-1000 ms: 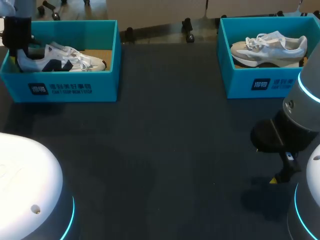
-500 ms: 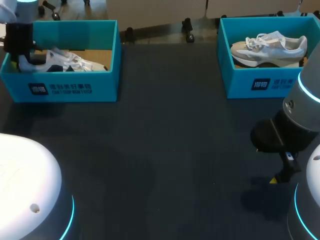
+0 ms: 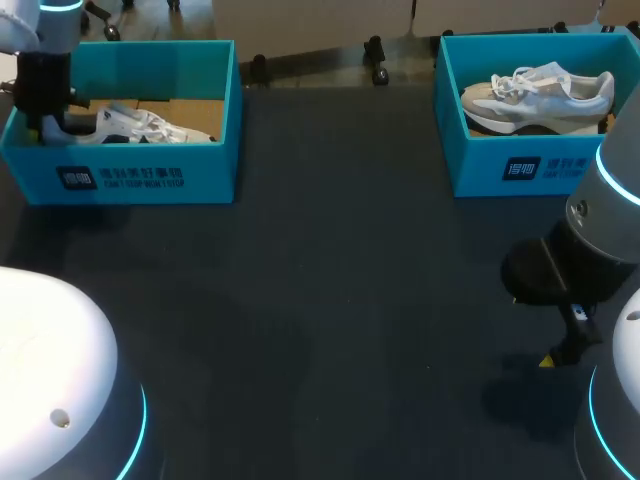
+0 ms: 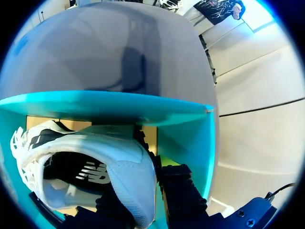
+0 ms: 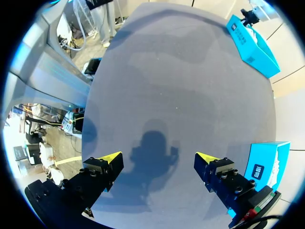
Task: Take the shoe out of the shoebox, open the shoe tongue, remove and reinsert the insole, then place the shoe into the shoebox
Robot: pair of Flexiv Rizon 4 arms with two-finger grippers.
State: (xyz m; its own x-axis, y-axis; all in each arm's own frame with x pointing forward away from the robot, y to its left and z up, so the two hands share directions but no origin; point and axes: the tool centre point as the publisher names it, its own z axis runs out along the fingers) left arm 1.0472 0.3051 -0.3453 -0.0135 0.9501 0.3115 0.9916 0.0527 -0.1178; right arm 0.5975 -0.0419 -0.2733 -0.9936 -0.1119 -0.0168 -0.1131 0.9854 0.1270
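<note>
Shoe [image 3: 140, 125], white with dark panels: lies inside the teal shoebox [image 3: 150, 175] at the table's far left, toe toward the box's middle, heel at the end wall.

Left gripper [image 3: 45, 125] is down in that end. In its wrist view the dark fingers [image 4: 181, 195] pinch the heel collar from both sides. Yellow tips are mostly hidden.

Risks, as I judge them:
- Grip is on the soft collar only, so the toe could sag or swing and catch a wall.
- Fingers sit close to the end wall, so any sideways pull may drag the box.

Right gripper [image 5: 158, 160] hangs spread wide, holding nothing, over the bare table [image 3: 330, 280].
</note>
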